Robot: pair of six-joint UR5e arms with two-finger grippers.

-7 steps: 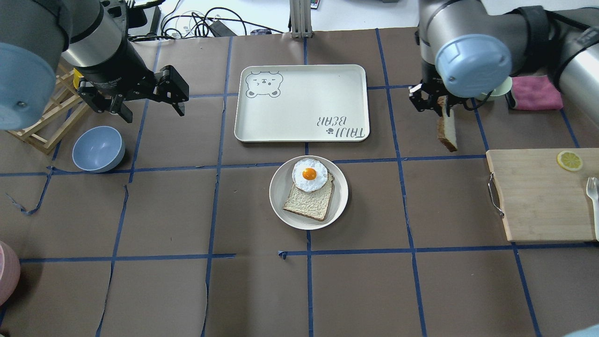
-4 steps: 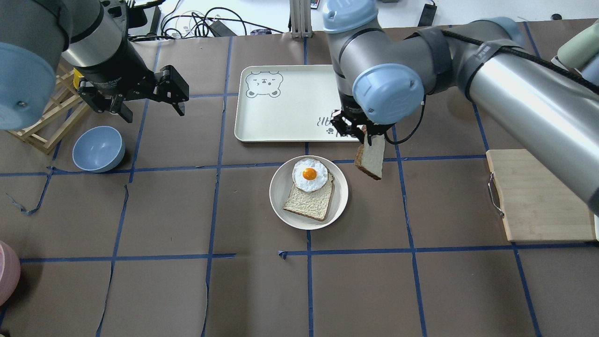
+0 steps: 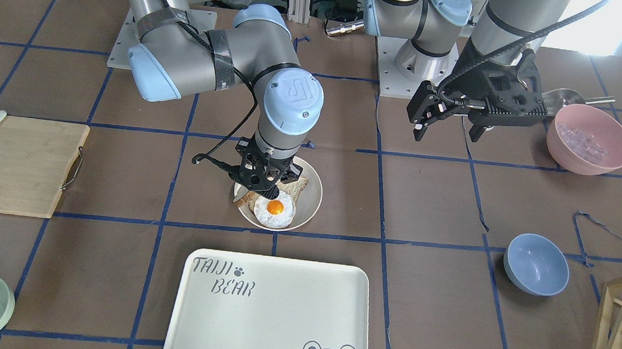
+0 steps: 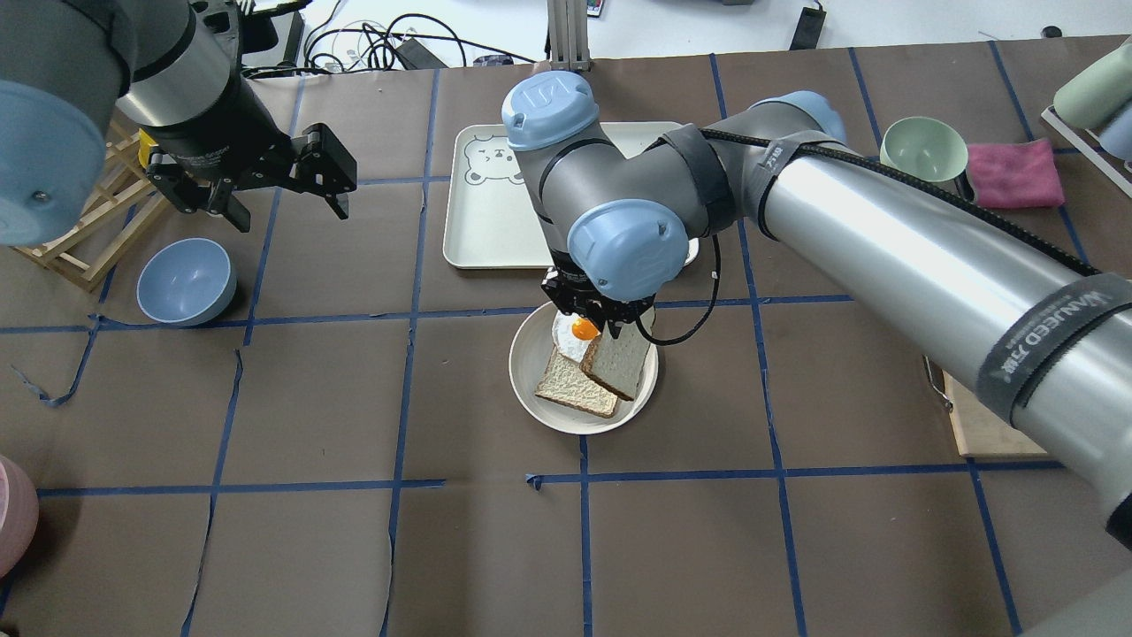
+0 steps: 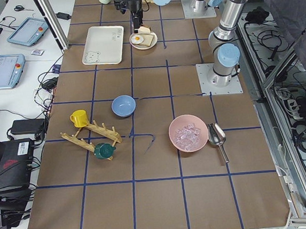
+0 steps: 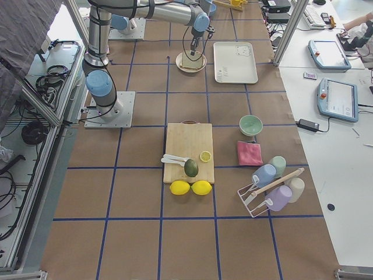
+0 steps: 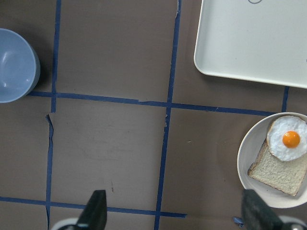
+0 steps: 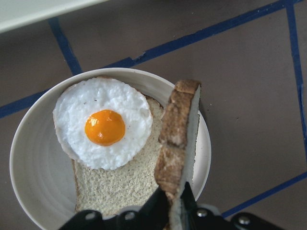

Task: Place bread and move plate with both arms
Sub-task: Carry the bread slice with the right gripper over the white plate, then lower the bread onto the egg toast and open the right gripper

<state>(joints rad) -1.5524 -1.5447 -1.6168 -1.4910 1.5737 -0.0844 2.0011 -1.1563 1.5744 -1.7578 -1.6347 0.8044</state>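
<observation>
One brown table (image 4: 309,557), blue tape grid (image 4: 265,486), plate (image 4: 526,367), cables beyond (image 4: 380,40)

A robotics lab: teach pendants (image 5: 26,31), loose cables (image 5: 268,29) and a tape-gridded table (image 4: 309,548).

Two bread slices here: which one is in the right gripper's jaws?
The dark-crusted slice, held up on edge over the plate. The other slice lies flat under the fried egg.
</observation>
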